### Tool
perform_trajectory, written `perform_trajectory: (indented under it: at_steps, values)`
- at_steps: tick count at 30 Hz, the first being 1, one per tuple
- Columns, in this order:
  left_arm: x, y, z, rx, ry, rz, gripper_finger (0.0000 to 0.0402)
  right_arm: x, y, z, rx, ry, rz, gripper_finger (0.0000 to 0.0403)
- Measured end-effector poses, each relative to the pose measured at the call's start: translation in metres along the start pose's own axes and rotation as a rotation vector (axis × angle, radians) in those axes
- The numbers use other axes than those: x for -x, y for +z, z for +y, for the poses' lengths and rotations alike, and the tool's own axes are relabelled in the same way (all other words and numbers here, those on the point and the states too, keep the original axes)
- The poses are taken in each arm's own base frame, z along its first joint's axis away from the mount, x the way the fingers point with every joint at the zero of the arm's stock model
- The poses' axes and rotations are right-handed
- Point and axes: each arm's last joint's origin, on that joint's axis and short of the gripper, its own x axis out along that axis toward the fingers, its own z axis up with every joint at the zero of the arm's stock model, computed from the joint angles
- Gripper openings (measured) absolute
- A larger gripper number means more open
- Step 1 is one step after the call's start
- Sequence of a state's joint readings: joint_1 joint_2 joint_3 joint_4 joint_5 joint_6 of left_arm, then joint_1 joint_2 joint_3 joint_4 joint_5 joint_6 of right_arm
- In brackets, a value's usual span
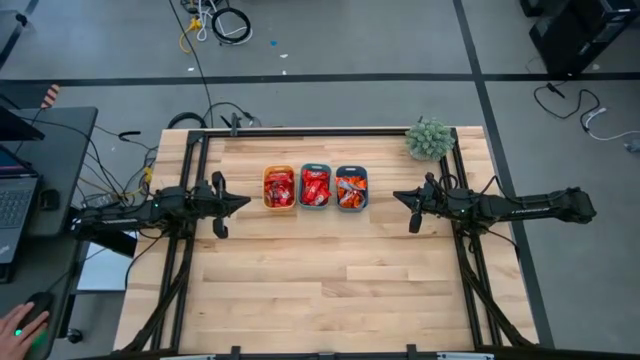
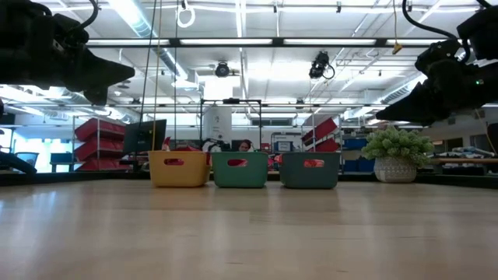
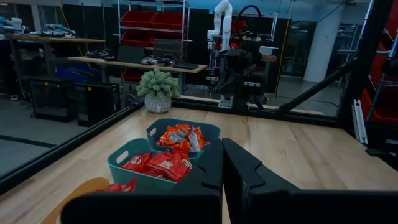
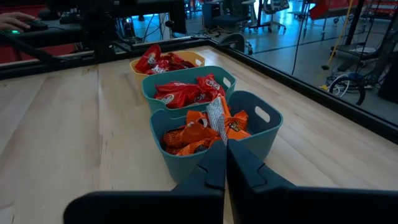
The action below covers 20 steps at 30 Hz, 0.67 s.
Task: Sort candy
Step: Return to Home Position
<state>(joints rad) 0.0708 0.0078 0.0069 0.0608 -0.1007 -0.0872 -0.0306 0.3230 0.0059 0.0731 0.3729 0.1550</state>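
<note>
Overhead, the small shiny red and orange-red wrapped candies (image 1: 315,188) all lie heaped in three bins that stand side by side at table centre, the row running along the 9-to-3 o'clock line: yellow-orange plastic bin (image 1: 279,170), teal plastic bin (image 1: 315,167), grey-blue plastic bin (image 1: 351,169). None seen loose on the pale wooden table (image 1: 330,270). At 9 o'clock of the row hangs the left gripper (image 1: 245,200), fingers pressed together on nothing, aimed toward 3 o'clock. Opposite, at 3 o'clock, the right gripper (image 1: 397,197), fingers likewise closed and empty, aimed toward 9 o'clock. Both ride above the wood, the left slightly nearer its end bin. Judgement: sorting looks complete, and each arm's retreat runs straight back along the row's axis. A green potted plant (image 1: 430,138) stands near 1 o'clock.
</note>
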Motion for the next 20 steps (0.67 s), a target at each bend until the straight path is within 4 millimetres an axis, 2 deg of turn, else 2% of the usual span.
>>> perform_trajectory:
  at_steps: [20]
  values:
    - [0.0, -0.0001, 0.0, 0.0, 0.0, 0.0, 0.0002, 0.0, 0.0, 0.0, 0.0, 0.0, 0.0, 0.0]
